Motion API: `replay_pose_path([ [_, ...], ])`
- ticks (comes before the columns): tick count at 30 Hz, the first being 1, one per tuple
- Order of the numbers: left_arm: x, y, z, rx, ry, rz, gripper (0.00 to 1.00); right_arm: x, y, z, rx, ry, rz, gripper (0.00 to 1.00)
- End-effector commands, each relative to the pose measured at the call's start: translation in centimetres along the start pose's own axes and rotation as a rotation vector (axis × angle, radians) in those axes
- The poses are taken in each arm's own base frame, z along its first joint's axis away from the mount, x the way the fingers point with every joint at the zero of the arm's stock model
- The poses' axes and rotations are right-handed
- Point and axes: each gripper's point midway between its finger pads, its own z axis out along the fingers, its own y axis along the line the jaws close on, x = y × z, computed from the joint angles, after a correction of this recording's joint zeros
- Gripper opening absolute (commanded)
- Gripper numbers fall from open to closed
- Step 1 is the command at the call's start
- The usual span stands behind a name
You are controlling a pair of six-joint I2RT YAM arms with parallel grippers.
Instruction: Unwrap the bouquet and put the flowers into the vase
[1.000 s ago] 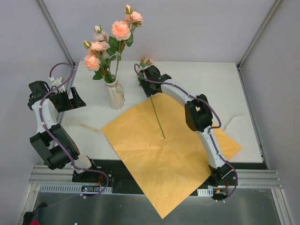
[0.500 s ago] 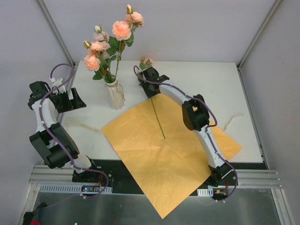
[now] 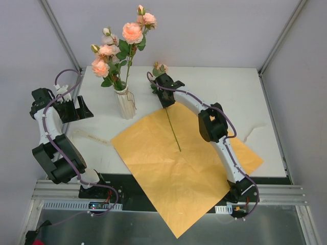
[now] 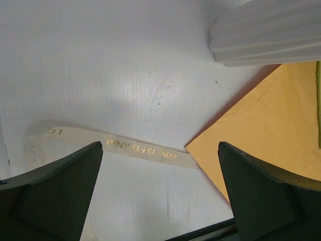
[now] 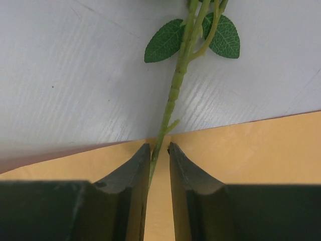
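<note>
— What lies round the vase (image 3: 125,104)?
— Flowers (image 3: 115,51) stand in it. Ribbon (image 4: 140,149) and orange paper (image 3: 168,173) lie just beside it.
— And the last rose (image 3: 172,130)?
— Flat across the paper and the white bench (image 3: 230,92), between grey walls.
— The jaws?
— Left released. Right flank its stem; whether they pinch it, I cannot tell.

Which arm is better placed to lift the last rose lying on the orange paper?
Right. The right gripper straddles the rose stem at the edge of the paper; the left gripper hangs open over the ribbon, far off.
</note>
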Motion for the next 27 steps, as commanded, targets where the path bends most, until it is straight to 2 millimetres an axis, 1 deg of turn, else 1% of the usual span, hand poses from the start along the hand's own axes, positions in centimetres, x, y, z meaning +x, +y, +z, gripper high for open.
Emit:
replay_pose_path([
  [1, -1.2, -1.2, -2.0, -0.011, -0.042, 0.057, 0.99, 2.0, 0.9, 0.1, -0.017, 0.082, 0.017, 0.25],
  [4, -1.2, -1.6, -2.3, -0.011, -0.050, 0.068, 0.99, 2.5, 1.1, 0.2, -0.015, 0.095, 0.013, 0.24],
  [7, -1.1, -1.9, -2.6, -0.006, -0.053, 0.068, 0.99, 2.8, 0.8, 0.2, -0.004, 0.103, 0.017, 0.21],
  [8, -1.2, -2.1, -2.7, -0.005, -0.057, 0.071, 0.99, 2.6, 0.8, -0.2, 0.000, 0.096, 0.019, 0.15],
  [10, -1.3, -2.2, -2.9, -0.003, -0.060, 0.068, 0.99, 2.6, 0.5, -0.5, 0.010, 0.091, 0.024, 0.07],
  [11, -1.3, -2.2, -3.0, -0.005, -0.061, 0.069, 0.99, 1.6, 0.4, -1.3, 0.014, 0.055, 0.034, 0.01],
  [13, -1.3, -2.2, -3.0, -0.005, -0.058, 0.071, 0.99, 0.6, -0.1, -2.5, 0.018, 0.012, 0.051, 0.01],
  [14, -1.4, -2.1, -3.0, -0.009, -0.058, 0.068, 0.99, -0.3, -0.3, -4.0, 0.017, -0.041, 0.063, 0.01],
  [16, -1.2, -2.0, -2.9, -0.009, -0.046, 0.059, 0.99, -1.5, -1.0, -5.7, 0.033, -0.104, 0.077, 0.01],
  [17, -1.3, -2.0, -2.9, -0.012, -0.048, 0.059, 0.99, -2.7, -1.4, -7.8, 0.037, -0.168, 0.092, 0.01],
  [19, -1.3, -1.9, -2.9, -0.015, -0.046, 0.056, 0.99, -3.7, -2.0, -9.8, 0.041, -0.225, 0.112, 0.01],
  [20, -1.3, -1.9, -2.9, -0.015, -0.046, 0.055, 0.99, -5.0, -2.5, -12.4, 0.043, -0.288, 0.127, 0.01],
  [21, -1.4, -2.0, -3.0, -0.017, -0.048, 0.055, 0.99, -4.8, -3.0, -12.9, 0.043, -0.294, 0.143, 0.01],
  [22, -1.4, -2.1, -3.2, -0.018, -0.051, 0.061, 0.99, -5.1, -3.2, -13.9, 0.038, -0.317, 0.156, 0.01],
  [23, -1.3, -2.1, -3.2, -0.019, -0.051, 0.061, 0.99, -6.4, -3.5, -16.4, 0.024, -0.389, 0.174, 0.01],
  [24, -1.3, -2.2, -3.4, -0.020, -0.053, 0.064, 0.99, -6.0, -4.0, -16.8, 0.025, -0.397, 0.187, 0.01],
  [25, -1.3, -2.3, -3.5, -0.023, -0.057, 0.068, 0.99, -6.3, -4.3, -17.8, 0.019, -0.428, 0.209, 0.01],
  [26, -1.3, -2.4, -3.6, -0.025, -0.058, 0.071, 0.99, -7.5, -4.6, -20.5, 0.006, -0.503, 0.233, 0.01],
  [27, -1.3, -2.4, -3.7, -0.026, -0.058, 0.071, 0.99, -7.7, -5.1, -21.5, 0.002, -0.533, 0.252, 0.01],
])
